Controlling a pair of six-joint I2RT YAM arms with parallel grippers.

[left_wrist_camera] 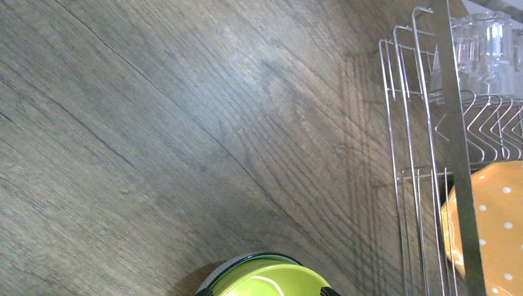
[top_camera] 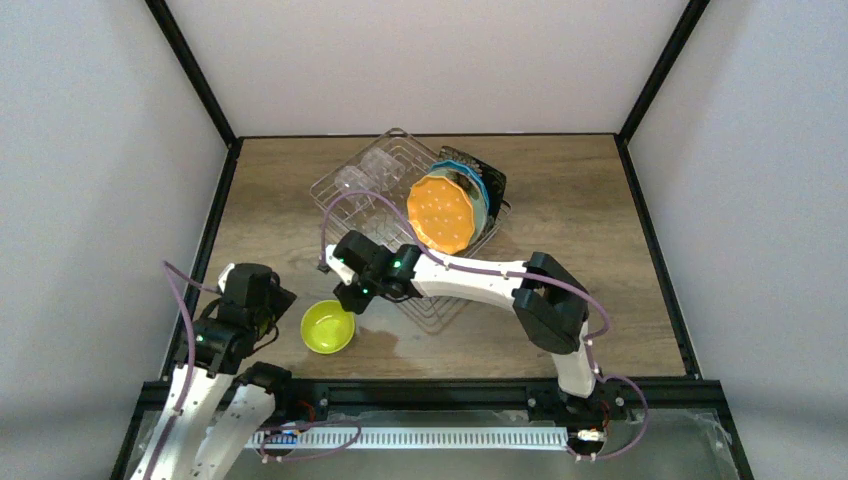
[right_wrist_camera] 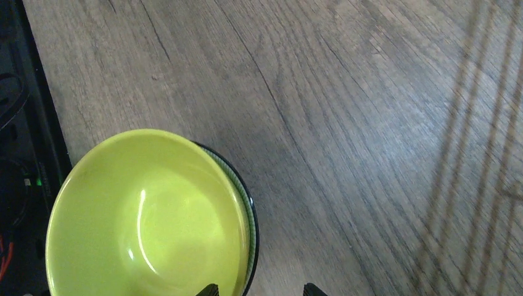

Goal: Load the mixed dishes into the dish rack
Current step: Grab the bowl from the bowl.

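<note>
The small yellow-green bowl [top_camera: 328, 326] [right_wrist_camera: 148, 216] [left_wrist_camera: 265, 280] sits upright on the wooden table, in front of the dish rack [top_camera: 400, 200]. My right gripper [top_camera: 352, 295] [right_wrist_camera: 261, 290] hangs open over the bowl's right rim, with one fingertip [right_wrist_camera: 211, 290] above the inside and the other outside. Just left of the bowl, my left gripper [top_camera: 275, 305] [left_wrist_camera: 264, 293] is wide open and holds nothing. In the rack, the orange dotted plate [top_camera: 441, 213] stands on edge, the teal plate [top_camera: 482, 200] and the black plate [top_camera: 485, 172] behind it. The clear glass [top_camera: 375, 165] is at the rack's far left.
The rack's wire prongs [left_wrist_camera: 407, 154] rise to the right of the left gripper, with the glass [left_wrist_camera: 487, 49] and the orange plate [left_wrist_camera: 493, 234] beyond. A black frame rail [top_camera: 420, 385] runs along the near table edge, close in front of the bowl.
</note>
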